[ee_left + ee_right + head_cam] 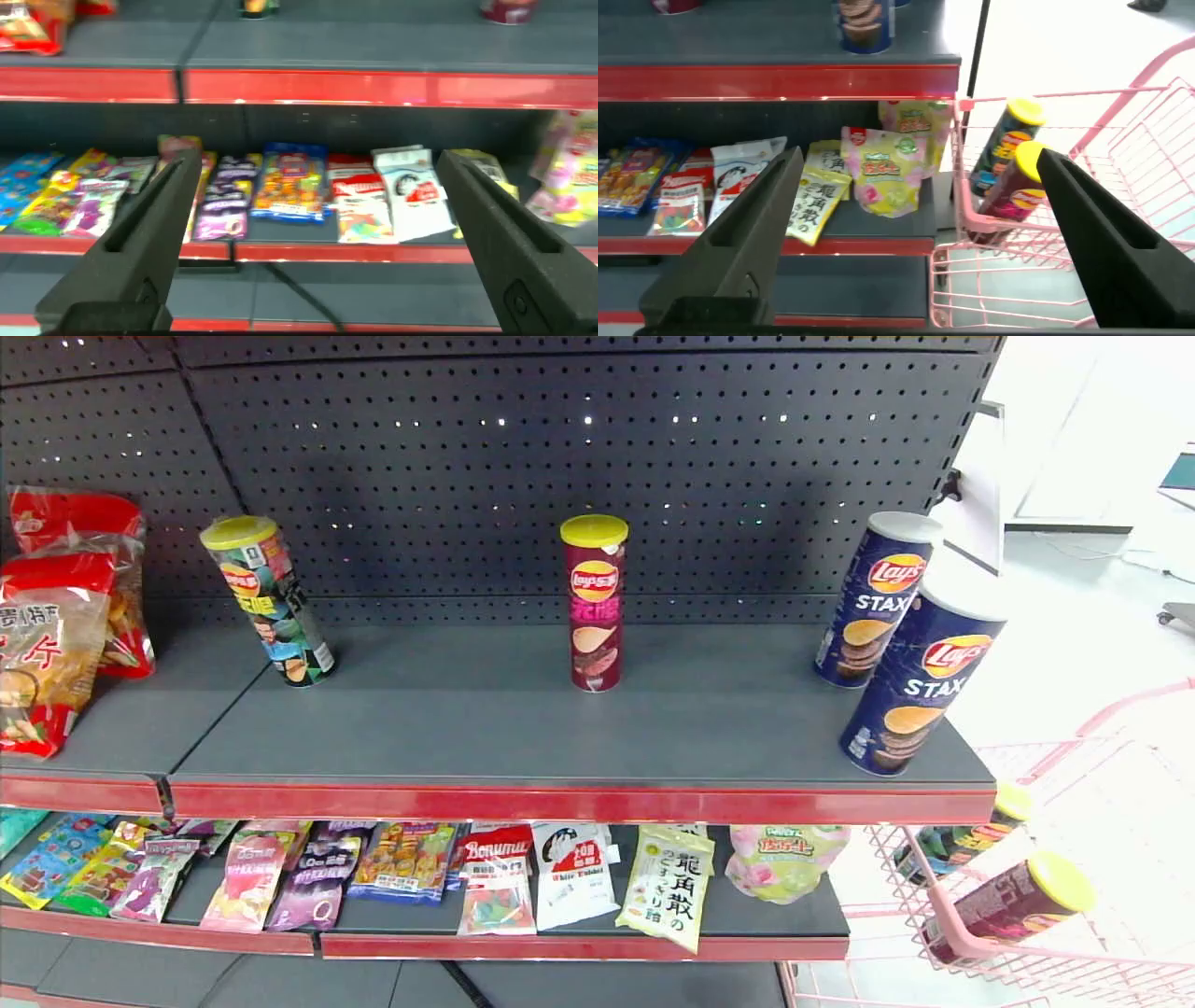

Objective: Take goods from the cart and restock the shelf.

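Right wrist view gives you the goods: a maroon can (1015, 185) and a dark can (999, 145), both yellow-lidded, lie tilted and touching in the corner of the pink cart (990, 245) nearest the shelf (579, 737). Judge them to be light, stiff cardboard tubes with slick round walls. They should roll and may dent if pinched hard, so take one across mid-body, clear of the lid. Your right end effector (917, 177) hangs near the cart, fingers spread wide, holding nothing. Your left end effector (318, 168) faces the lower snack packets (294, 182), likewise spread and empty.
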You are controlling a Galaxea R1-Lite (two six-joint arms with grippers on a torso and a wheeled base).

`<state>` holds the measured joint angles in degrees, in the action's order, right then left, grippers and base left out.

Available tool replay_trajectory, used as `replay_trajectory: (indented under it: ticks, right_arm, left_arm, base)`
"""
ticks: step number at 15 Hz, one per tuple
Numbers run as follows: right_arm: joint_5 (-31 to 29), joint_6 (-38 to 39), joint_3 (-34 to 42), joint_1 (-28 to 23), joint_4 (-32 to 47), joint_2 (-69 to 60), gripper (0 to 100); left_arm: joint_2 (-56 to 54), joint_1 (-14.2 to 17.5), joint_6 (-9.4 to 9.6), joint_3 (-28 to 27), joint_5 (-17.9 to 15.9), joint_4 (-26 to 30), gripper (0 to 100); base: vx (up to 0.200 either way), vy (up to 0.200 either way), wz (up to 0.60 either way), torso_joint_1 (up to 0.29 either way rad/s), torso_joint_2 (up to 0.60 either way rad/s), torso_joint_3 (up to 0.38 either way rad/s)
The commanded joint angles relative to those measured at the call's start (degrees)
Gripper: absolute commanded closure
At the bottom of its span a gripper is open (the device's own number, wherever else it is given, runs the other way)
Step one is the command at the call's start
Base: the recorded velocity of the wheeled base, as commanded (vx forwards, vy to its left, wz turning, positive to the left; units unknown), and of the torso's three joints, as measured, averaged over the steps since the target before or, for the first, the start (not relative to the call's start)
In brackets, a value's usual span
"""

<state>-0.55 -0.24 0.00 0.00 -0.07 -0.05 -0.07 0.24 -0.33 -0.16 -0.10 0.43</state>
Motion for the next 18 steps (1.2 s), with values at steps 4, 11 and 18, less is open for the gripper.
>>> replay_trajectory:
  ticks: [4, 11, 18]
  right_arm:
    - [-0.1, 0.0, 0.0, 0.0, 0.0, 0.0, 0]
    - [-0.1, 0.0, 0.0, 0.0, 0.0, 0.0, 0]
    - [-0.1, 0.0, 0.0, 0.0, 0.0, 0.0, 0]
  left_arm:
    - [0.1, 0.0, -0.02, 0.0, 0.0, 0.0, 0]
    - [0.1, 0.0, -0.02, 0.0, 0.0, 0.0, 0]
    - [0.1, 0.0, -0.02, 0.0, 0.0, -0.1, 0]
  base:
    - [0.0, -0.2, 0.0, 0.001, 0.0, 0.006]
    - [0.0, -0.057, -0.34, 0.002, 0.0, 0.002]
    - [0.0, 0.0, -0.6, 0.004, 0.0, 0.004]
